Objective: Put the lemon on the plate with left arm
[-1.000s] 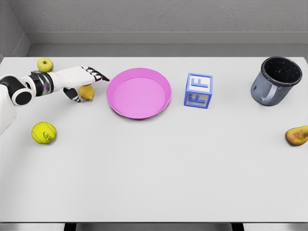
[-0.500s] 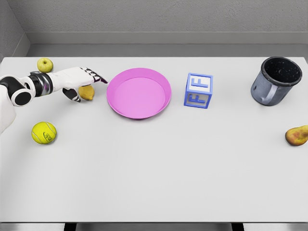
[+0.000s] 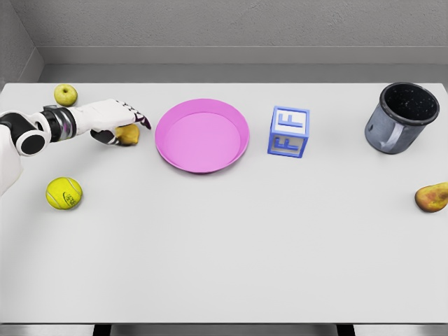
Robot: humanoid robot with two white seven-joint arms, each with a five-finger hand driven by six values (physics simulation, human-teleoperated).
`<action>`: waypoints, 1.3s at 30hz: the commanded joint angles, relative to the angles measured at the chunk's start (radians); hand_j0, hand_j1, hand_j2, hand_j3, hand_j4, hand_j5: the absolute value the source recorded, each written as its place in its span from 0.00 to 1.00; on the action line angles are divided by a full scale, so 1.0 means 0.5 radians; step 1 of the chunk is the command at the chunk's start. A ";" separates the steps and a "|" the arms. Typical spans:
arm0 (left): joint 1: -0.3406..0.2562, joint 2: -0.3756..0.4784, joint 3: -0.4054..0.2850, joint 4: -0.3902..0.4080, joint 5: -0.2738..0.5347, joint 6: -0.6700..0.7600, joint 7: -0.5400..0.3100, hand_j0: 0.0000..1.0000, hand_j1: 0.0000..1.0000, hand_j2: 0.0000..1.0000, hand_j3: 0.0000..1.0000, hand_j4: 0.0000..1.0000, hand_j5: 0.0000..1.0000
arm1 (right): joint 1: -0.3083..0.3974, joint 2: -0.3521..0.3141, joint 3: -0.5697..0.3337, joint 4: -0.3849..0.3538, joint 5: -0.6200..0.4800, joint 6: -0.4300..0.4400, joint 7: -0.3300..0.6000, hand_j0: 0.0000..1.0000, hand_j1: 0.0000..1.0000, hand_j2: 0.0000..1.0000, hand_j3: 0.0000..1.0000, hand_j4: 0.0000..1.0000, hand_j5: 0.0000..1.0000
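Note:
The yellow lemon (image 3: 129, 136) lies on the table just left of the pink plate (image 3: 202, 135), a small gap between them. My left hand (image 3: 123, 123) comes in from the left edge and covers the lemon's top and left side. Its fingers (image 3: 137, 117) stretch out over the fruit, sloping down toward the plate, and the thumb sits low at the lemon's left. The fingers are not wrapped around the lemon, which rests on the table in the hand's shadow. The right arm is out of view.
A green apple (image 3: 65, 93) sits behind the left forearm and a tennis ball (image 3: 64, 192) in front of it. Right of the plate stand a blue letter block (image 3: 288, 131) and a dark mug (image 3: 401, 117). A pear (image 3: 432, 197) lies at the right edge.
My left hand has sunk lower over the lemon and its fingers have tilted down toward the table. The lemon and everything else have stayed in place.

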 commanded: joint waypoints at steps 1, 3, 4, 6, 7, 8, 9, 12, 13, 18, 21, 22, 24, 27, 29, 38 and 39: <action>0.000 0.002 0.004 -0.001 0.012 0.004 0.003 0.71 0.71 0.71 0.71 0.71 0.71 | 0.000 0.000 0.003 0.001 0.000 0.000 0.000 1.00 1.00 1.00 1.00 1.00 1.00; 0.000 0.005 0.004 -0.001 0.018 0.004 0.003 0.70 0.70 0.70 0.70 0.70 0.70 | 0.000 0.000 0.000 0.001 0.000 0.000 0.000 1.00 1.00 1.00 1.00 1.00 1.00; 0.000 0.008 0.004 -0.001 0.018 0.004 0.003 0.69 0.69 0.69 0.69 0.69 0.69 | 0.000 0.000 0.000 0.001 0.000 0.000 0.000 1.00 1.00 1.00 1.00 1.00 1.00; 0.000 0.008 0.004 -0.001 0.018 0.004 0.003 0.68 0.68 0.68 0.68 0.68 0.68 | 0.000 0.000 0.000 0.001 0.000 0.000 0.000 1.00 1.00 1.00 1.00 1.00 1.00; 0.000 0.008 0.004 -0.001 0.018 0.004 0.003 0.68 0.68 0.68 0.68 0.68 0.68 | 0.000 0.000 0.003 0.001 0.000 0.000 0.000 1.00 1.00 1.00 1.00 1.00 1.00; 0.000 0.008 0.004 -0.001 0.021 0.004 0.003 0.67 0.67 0.67 0.67 0.67 0.67 | 0.000 0.000 0.003 0.001 0.000 0.000 0.000 1.00 1.00 1.00 1.00 1.00 1.00; 0.000 0.008 0.004 -0.001 0.021 0.004 0.003 0.67 0.67 0.67 0.67 0.67 0.67 | 0.000 0.000 0.000 0.001 0.000 0.000 0.000 1.00 1.00 1.00 1.00 1.00 1.00; 0.000 0.011 0.004 -0.004 0.024 0.004 0.003 0.65 0.65 0.65 0.65 0.65 0.65 | 0.000 0.000 0.003 0.001 0.000 0.000 0.000 1.00 1.00 1.00 1.00 1.00 1.00; 0.000 0.014 0.007 -0.004 0.027 0.004 0.006 0.59 0.59 0.59 0.59 0.59 0.59 | 0.000 0.000 0.000 0.004 0.000 0.000 0.000 1.00 1.00 1.00 1.00 1.00 1.00; 0.003 0.023 0.007 -0.007 0.030 0.004 0.037 0.54 0.54 0.54 0.54 0.54 0.54 | 0.000 0.000 0.003 0.001 0.000 0.000 0.000 1.00 1.00 1.00 1.00 1.00 1.00; 0.006 0.023 0.016 -0.013 0.033 0.004 0.043 0.54 0.54 0.54 0.54 0.54 0.54 | 0.000 0.000 0.003 0.001 0.000 0.000 0.000 1.00 1.00 1.00 1.00 1.00 1.00; 0.009 0.026 0.025 -0.022 0.036 0.004 0.043 0.54 0.54 0.54 0.54 0.54 0.54 | 0.000 0.000 0.003 0.001 0.000 0.000 0.000 1.00 1.00 1.00 1.00 1.00 1.00; 0.009 0.042 0.031 -0.046 0.043 0.004 0.043 0.54 0.54 0.54 0.54 0.54 0.54 | 0.000 0.000 0.000 0.001 0.000 0.000 0.000 1.00 1.00 1.00 1.00 1.00 1.00; 0.015 0.045 0.031 -0.093 0.086 0.004 0.043 0.54 0.54 0.54 0.54 0.54 0.54 | 0.000 0.000 0.000 0.001 0.000 0.000 0.000 1.00 1.00 1.00 1.00 1.00 1.00; 0.015 0.057 0.031 -0.114 0.104 0.004 0.043 0.54 0.54 0.54 0.54 0.54 0.54 | 0.000 0.000 0.000 0.001 0.000 0.000 0.000 1.00 1.00 1.00 1.00 1.00 1.00; 0.012 0.082 0.031 -0.231 0.174 0.004 0.043 0.54 0.54 0.54 0.54 0.54 0.54 | 0.000 0.000 0.000 0.001 0.000 0.000 0.000 1.00 1.00 1.00 1.00 1.00 1.00; 0.012 0.082 0.031 -0.252 0.184 0.004 0.043 0.54 0.54 0.54 0.54 0.54 0.54 | 0.000 0.000 0.000 0.001 0.000 0.000 0.003 1.00 1.00 1.00 1.00 1.00 1.00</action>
